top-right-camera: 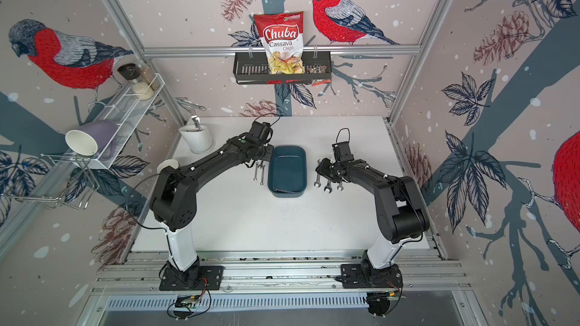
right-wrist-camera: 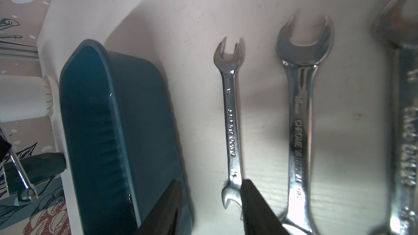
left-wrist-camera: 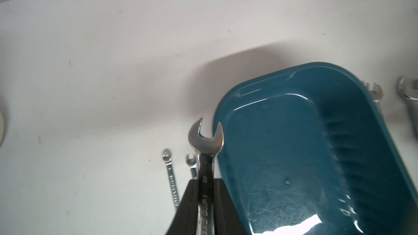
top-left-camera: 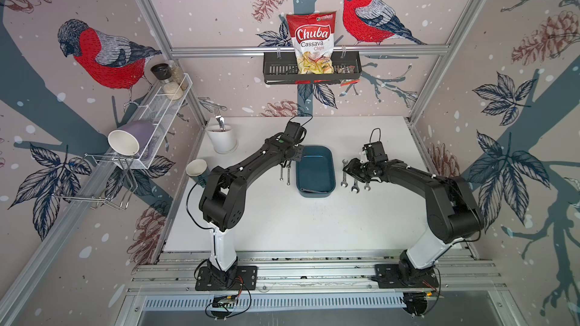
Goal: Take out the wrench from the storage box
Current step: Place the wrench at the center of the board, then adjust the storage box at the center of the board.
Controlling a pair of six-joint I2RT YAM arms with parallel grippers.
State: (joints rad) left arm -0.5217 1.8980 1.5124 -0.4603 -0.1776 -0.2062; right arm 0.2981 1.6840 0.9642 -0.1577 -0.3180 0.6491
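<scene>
Left hand [left-wrist-camera: 205,185] clamps wrench [left-wrist-camera: 205,141] beside storage box [left-wrist-camera: 362,143].

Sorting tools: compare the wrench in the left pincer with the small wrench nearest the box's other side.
The held wrench is clamped in the left pincer; the small wrench lies ungripped. The held wrench hangs above the table; the small wrench lies flat on it. Both are chrome, open-ended, and outside the storage box.

White table [top-left-camera: 314,224]: storage box [top-left-camera: 315,195], flanking wrenches [top-left-camera: 344,180], utensil holder [top-left-camera: 222,141], mug [top-left-camera: 196,168].

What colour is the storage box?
Dark teal; the storage box shows best in the left wrist view.
</scene>
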